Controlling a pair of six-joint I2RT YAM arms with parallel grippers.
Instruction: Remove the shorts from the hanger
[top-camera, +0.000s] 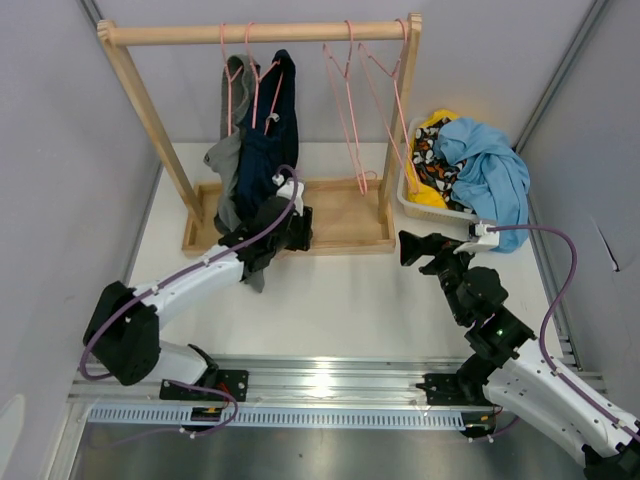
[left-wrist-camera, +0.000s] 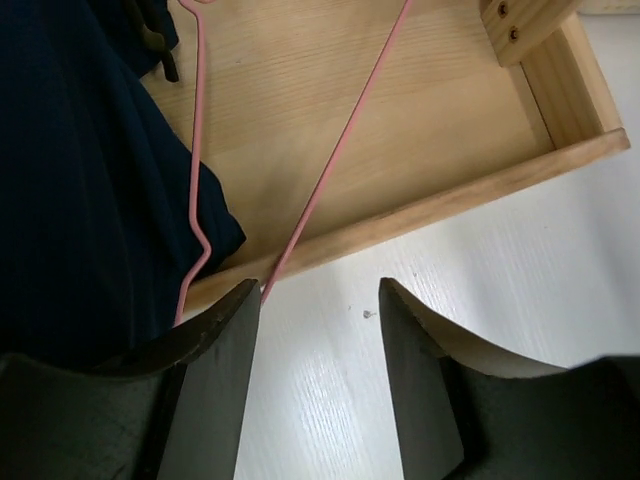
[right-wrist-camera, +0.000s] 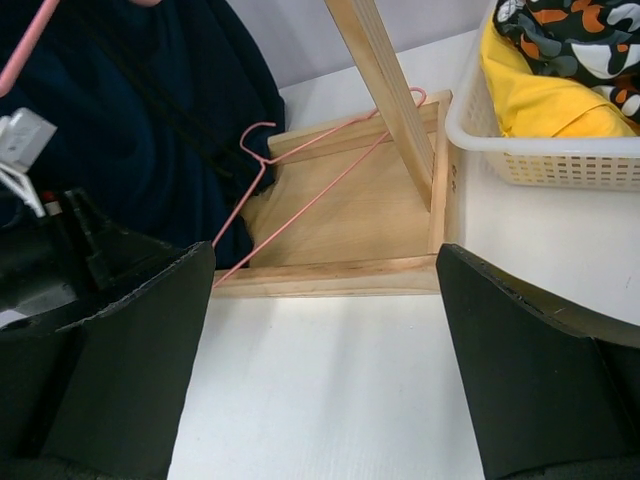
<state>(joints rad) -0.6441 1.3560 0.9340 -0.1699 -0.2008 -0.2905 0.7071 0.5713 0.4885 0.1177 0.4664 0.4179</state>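
Dark navy shorts (top-camera: 272, 135) hang limp from a pink hanger (top-camera: 256, 90) at the left of the wooden rack (top-camera: 260, 33), beside a grey garment (top-camera: 228, 160). Soft, light cloth, probably best pinched at the lower hem. The left gripper (left-wrist-camera: 320, 300) sits half-spread and empty beside them; the right gripper (right-wrist-camera: 325, 265) gapes wide, holding nothing

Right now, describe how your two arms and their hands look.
The left arm and right arm have white links and black joints, each trailed by a purple cable. The left hand and right hand each have two broad black fingers.
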